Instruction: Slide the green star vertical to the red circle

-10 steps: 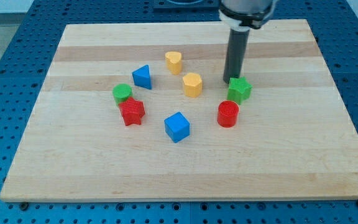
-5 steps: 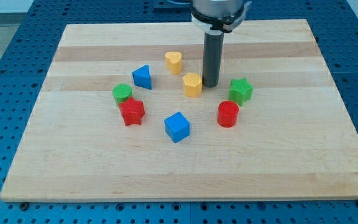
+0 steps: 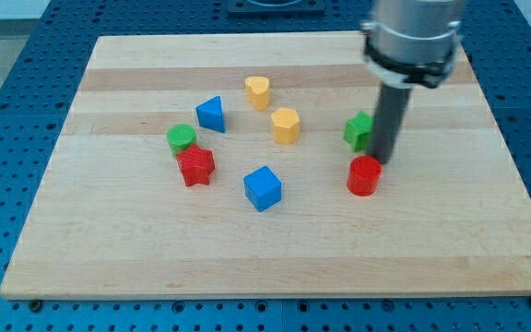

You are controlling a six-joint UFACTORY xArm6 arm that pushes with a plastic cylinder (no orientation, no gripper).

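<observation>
our rod hides the right part of the green star (image 3: 358, 130), so we cannot make out its full shape. my tip (image 3: 381, 162) sits at the red circle (image 3: 364, 175); contact is unclear. the arm is cut off by the view's top and looks blurred.

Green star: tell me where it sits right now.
The green star sits right of the board's centre in the camera view, just above the red circle, with my tip against its lower right side.
</observation>
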